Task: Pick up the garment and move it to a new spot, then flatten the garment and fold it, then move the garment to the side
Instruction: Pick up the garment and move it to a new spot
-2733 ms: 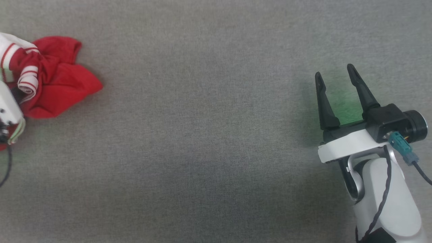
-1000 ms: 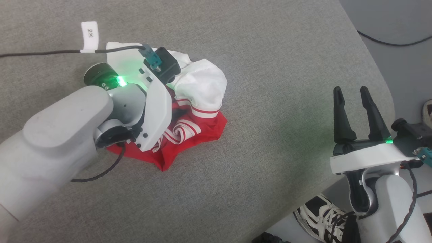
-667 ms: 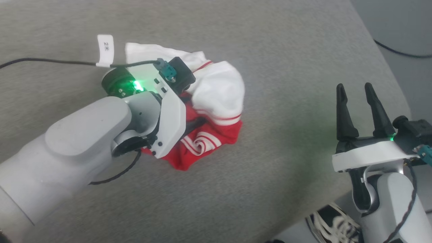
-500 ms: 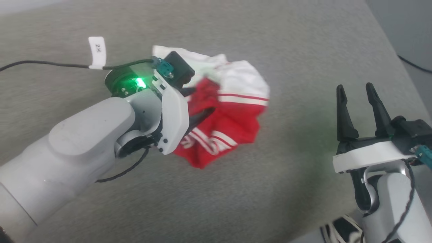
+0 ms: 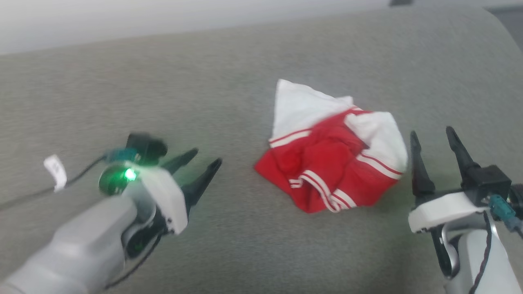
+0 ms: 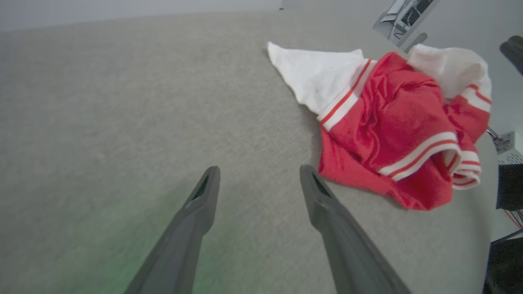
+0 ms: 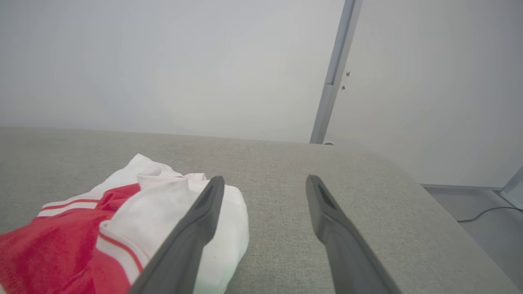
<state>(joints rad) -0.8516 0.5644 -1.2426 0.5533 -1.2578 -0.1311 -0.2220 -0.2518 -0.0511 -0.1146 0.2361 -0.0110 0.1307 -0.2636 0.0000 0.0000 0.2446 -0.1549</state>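
Observation:
The garment [image 5: 333,167], a red jersey with white panels and red-and-white striped trim, lies crumpled in a heap on the grey table [image 5: 229,90], right of centre in the head view. My left gripper [image 5: 206,158] is open and empty, its fingers pointing toward the heap from the left with bare cloth-free table between. In the left wrist view the garment [image 6: 392,122] lies up and to the right of the left gripper [image 6: 258,175]. My right gripper [image 5: 430,136] stands open just right of the heap; in its own view the garment [image 7: 122,220] sits left of the right gripper [image 7: 265,183].
The table's rounded right corner [image 7: 388,163] lies beyond the right gripper, with floor [image 7: 470,204] and a cable past it. A pale wall [image 7: 163,61] and a grey post [image 7: 333,73] stand behind. A tagged cable [image 5: 55,171] trails from the left wrist.
The left gripper has opened, let go of the garment and drawn back to the left. The garment now rests on the table near the right gripper. The head camera has turned throughout.

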